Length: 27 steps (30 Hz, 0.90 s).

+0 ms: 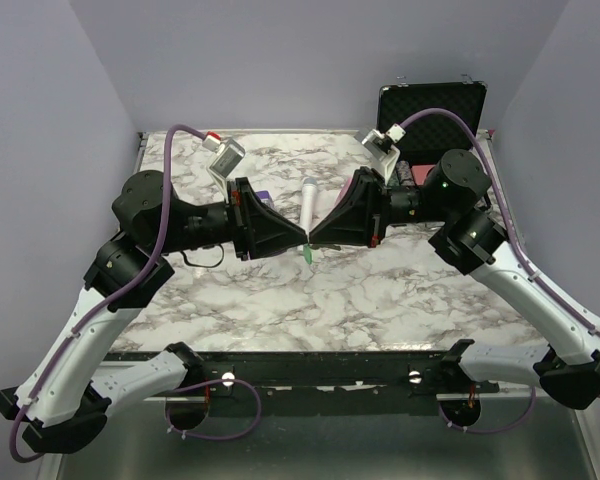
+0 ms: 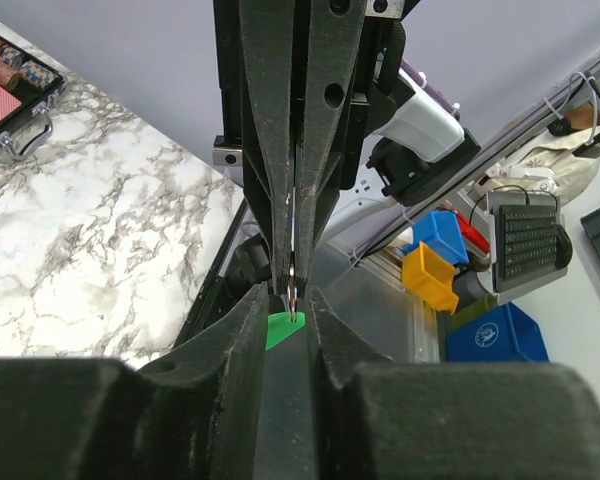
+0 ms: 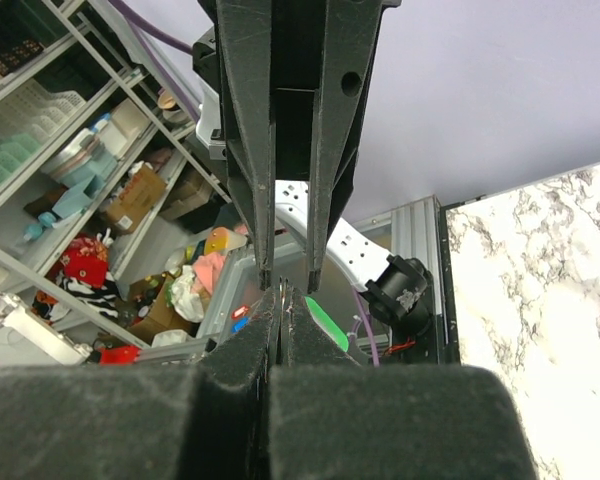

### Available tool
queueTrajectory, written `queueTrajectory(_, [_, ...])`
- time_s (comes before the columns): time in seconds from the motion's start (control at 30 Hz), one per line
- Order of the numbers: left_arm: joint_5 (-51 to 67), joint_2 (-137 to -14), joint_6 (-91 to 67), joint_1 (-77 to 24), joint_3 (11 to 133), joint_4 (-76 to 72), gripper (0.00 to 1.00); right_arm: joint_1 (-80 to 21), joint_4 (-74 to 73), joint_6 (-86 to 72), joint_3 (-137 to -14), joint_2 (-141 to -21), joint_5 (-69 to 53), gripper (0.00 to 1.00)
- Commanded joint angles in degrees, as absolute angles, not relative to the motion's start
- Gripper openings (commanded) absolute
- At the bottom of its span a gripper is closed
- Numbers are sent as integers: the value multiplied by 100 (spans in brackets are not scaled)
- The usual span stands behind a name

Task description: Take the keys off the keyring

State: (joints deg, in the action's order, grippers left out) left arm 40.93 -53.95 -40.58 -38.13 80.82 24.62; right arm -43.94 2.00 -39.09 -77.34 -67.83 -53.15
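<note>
The two arms meet nose to nose over the middle of the marble table (image 1: 380,300). The left gripper (image 1: 302,241) reaches in from 9 o'clock and the right gripper (image 1: 315,243) from 3 o'clock, tips touching or all but touching.

The key (image 1: 308,258), with its small bright green head, hangs off the table at 6 o'clock of that meeting point, just under the tips. In the left wrist view its green shows through the slot between that arm's own fingers (image 2: 248,350). These stand a narrow way apart, and I cannot tell whether they press on anything. In the right wrist view the green head sits at 4 o'clock of the tips.

The right arm's fingers (image 2: 320,120) come down from 12 o'clock in the left wrist view, closed tight together. A thin grey sliver of metal is nipped between them and pokes out at the tip. I take it for the keyring (image 2: 294,285) seen edge-on, though it is too fine to be sure. It ends right above the green head; where the two join is hidden.

A white mic (image 1: 307,200) lies on the marble at 12 o'clock of the grippers, close by. An open black case (image 1: 432,110) stands at the far edge, around 1 o'clock.
</note>
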Motion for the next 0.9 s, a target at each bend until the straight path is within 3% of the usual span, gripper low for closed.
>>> queueTrajectory(0.0, [4175,-5396,-4113,-3779,8165,2311,26,-4438,369,-4016,-7805,-6812,-5423,1])
queueTrajectory(0.23, [4148,-5396,-4104,-3771,8165,2373,14,-4438,536,-4087,-7778,-6820,-5405,1])
queueTrajectory(0.53, [4227,-5379,-4254,-3779,8042,2162,14,-4438,712,-4201,-7866,-6882,-5458,1])
queueTrajectory(0.67, [4201,-5405,-4298,-3779,8042,2118,1,-4447,756,-4236,-7884,-6856,-5423,1])
queueTrajectory(0.87, [4087,-5344,-4394,-3779,7998,1969,0,-4447,957,-4341,-7866,-6838,-5379,1])
